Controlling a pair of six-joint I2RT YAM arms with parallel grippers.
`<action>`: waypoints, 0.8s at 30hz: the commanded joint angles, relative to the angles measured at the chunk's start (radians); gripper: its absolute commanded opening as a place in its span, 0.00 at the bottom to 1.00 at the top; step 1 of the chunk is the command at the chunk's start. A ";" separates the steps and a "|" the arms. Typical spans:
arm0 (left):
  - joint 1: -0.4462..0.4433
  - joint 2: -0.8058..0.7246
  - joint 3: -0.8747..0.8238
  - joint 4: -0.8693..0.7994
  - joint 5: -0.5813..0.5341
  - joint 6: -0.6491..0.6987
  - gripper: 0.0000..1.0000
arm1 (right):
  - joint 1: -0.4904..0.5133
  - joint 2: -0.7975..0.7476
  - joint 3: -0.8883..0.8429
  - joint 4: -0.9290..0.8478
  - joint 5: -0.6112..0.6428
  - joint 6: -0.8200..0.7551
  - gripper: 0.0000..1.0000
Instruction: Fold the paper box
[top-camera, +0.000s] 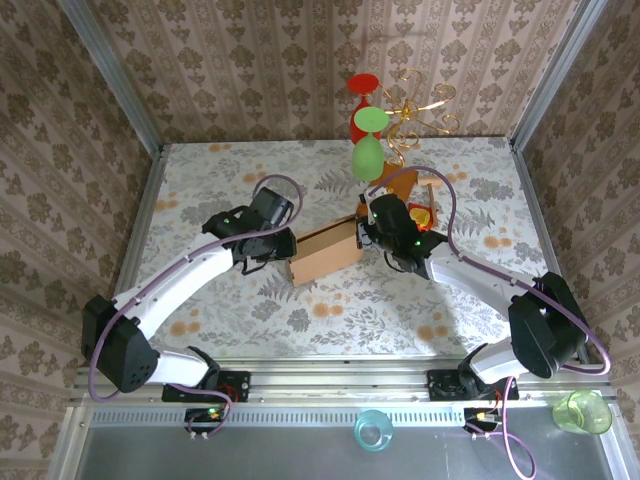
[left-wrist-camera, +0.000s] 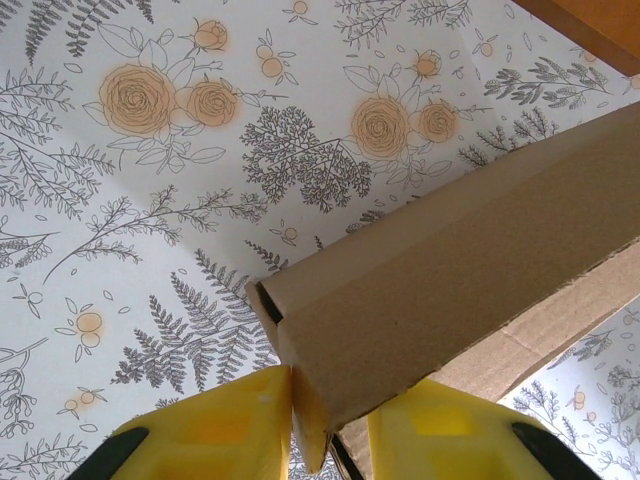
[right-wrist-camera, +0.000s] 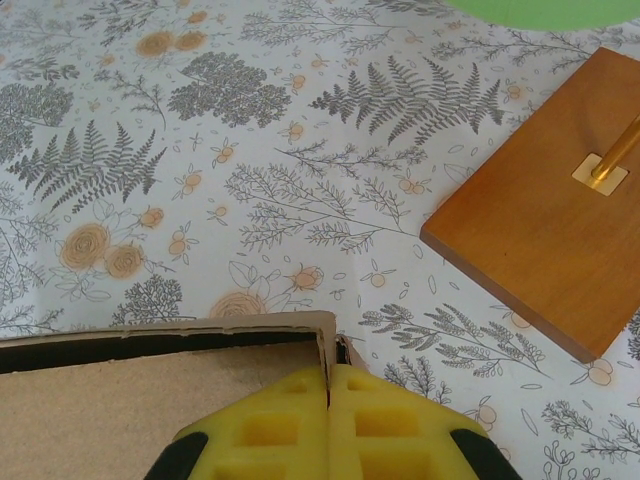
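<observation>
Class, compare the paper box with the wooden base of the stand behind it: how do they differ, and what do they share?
The paper box is pale, matte cardboard; the wooden base is darker, glossy reddish-brown. The paper box is hollow with thin folded walls, while the wooden base is a solid slab. The right gripper holds the paper box at one end and the left gripper is closing on the other; the wooden base lies free on the table, carrying a gold rod. Both are brown and rectangular.

Tool (right-wrist-camera: 330, 400) pinching paper box (right-wrist-camera: 150, 400) corner
</observation>
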 joint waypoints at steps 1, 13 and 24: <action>-0.013 -0.017 0.029 -0.013 -0.040 -0.023 0.25 | 0.013 0.042 0.017 -0.120 0.017 0.046 0.00; -0.030 -0.014 0.053 -0.041 -0.108 -0.029 0.09 | 0.041 0.055 0.063 -0.181 0.078 0.124 0.00; -0.004 0.035 0.090 -0.052 -0.104 -0.034 0.07 | 0.112 0.073 0.085 -0.218 0.204 0.282 0.00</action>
